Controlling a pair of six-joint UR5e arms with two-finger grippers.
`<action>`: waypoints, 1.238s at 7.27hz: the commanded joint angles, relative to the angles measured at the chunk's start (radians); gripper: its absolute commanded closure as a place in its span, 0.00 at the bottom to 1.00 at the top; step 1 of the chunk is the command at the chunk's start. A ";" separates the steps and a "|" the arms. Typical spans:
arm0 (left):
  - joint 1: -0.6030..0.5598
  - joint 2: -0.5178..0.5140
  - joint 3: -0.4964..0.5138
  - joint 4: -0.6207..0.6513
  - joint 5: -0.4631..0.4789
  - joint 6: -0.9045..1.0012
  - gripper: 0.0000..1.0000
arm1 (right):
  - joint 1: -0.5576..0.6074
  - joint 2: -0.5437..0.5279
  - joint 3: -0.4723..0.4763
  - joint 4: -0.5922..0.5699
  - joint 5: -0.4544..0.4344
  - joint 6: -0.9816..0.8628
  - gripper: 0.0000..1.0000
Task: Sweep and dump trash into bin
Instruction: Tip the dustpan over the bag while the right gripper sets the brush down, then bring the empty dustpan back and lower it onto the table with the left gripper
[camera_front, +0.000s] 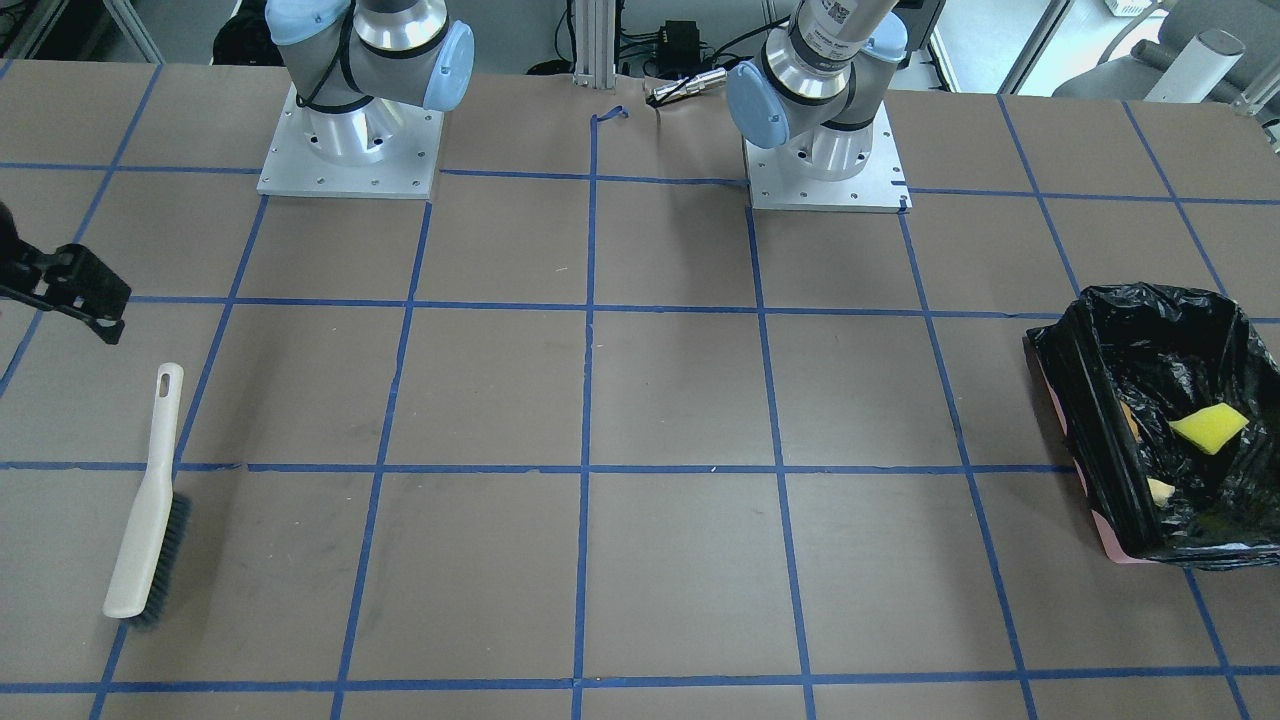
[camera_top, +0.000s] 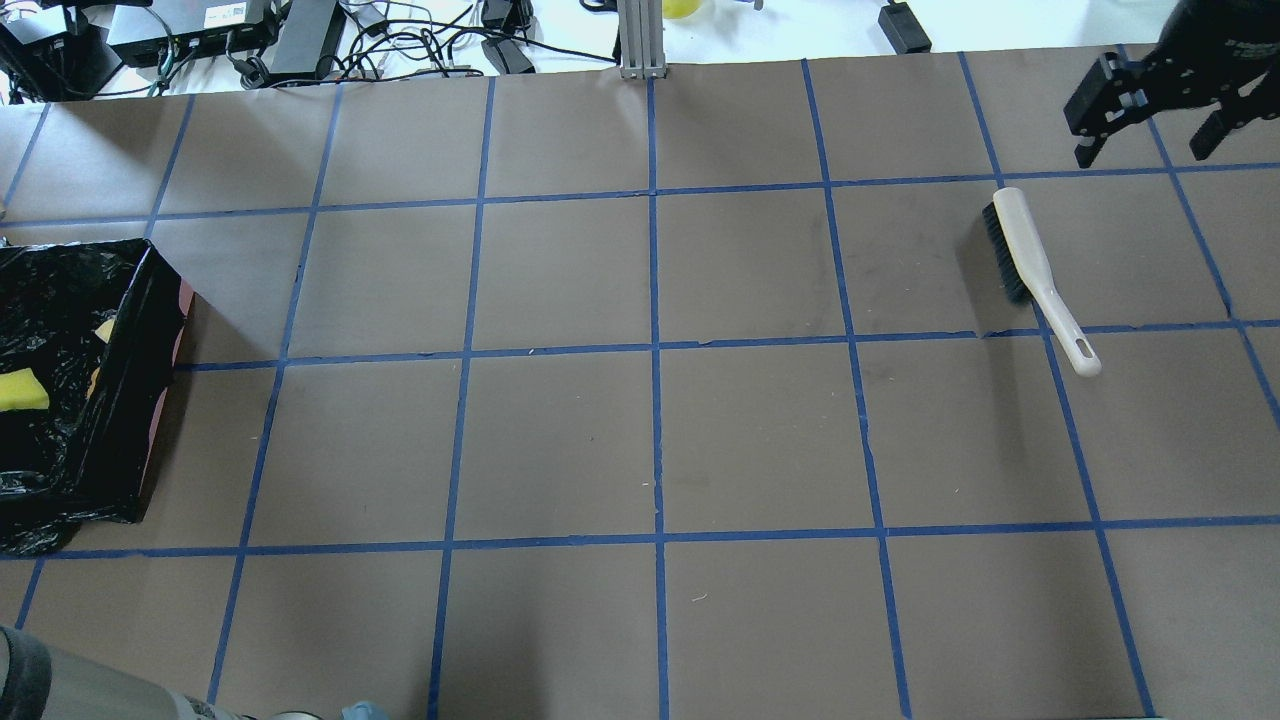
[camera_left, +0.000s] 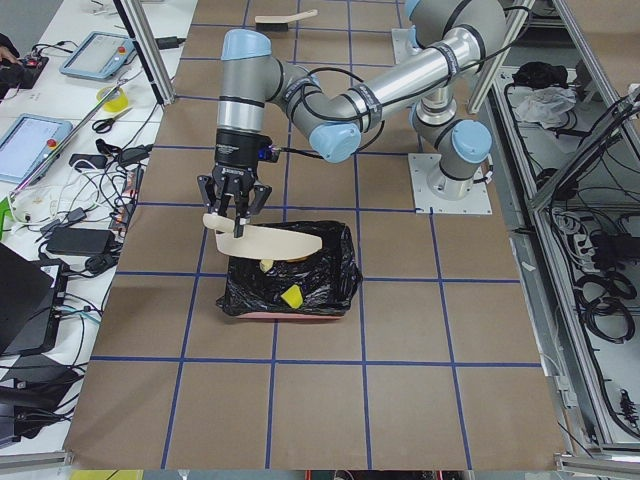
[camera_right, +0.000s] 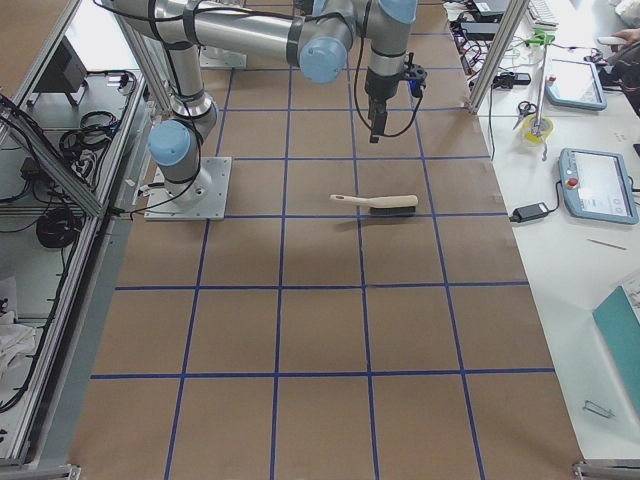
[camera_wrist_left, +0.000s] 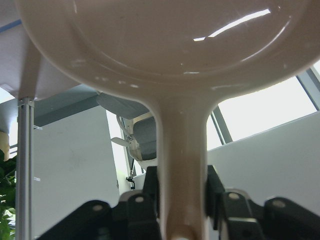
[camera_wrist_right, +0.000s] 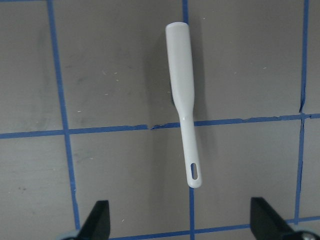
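The bin, pink-sided with a black bag, stands at the table's left end; it also shows in the front view and the overhead view. Inside lie the yellow sponge wedge and the cream slice. A brown sliver may be the potato lump, mostly hidden. My left gripper is shut on the handle of the beige dustpan, held over the bin. My right gripper is open and empty.
A beige hand brush with dark bristles lies flat on the brown table, just below my right gripper. Blue tape lines grid the table. Cables and power boxes lie beyond the far edge.
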 joint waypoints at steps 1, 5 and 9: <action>-0.109 0.008 -0.011 -0.010 -0.147 -0.017 1.00 | 0.144 -0.011 -0.003 0.022 0.002 0.115 0.00; -0.224 -0.010 -0.150 -0.002 -0.392 -0.243 1.00 | 0.185 -0.007 0.018 0.022 0.016 0.106 0.00; -0.237 -0.091 -0.275 -0.003 -0.574 -0.762 1.00 | 0.186 -0.038 0.083 0.009 0.108 0.120 0.00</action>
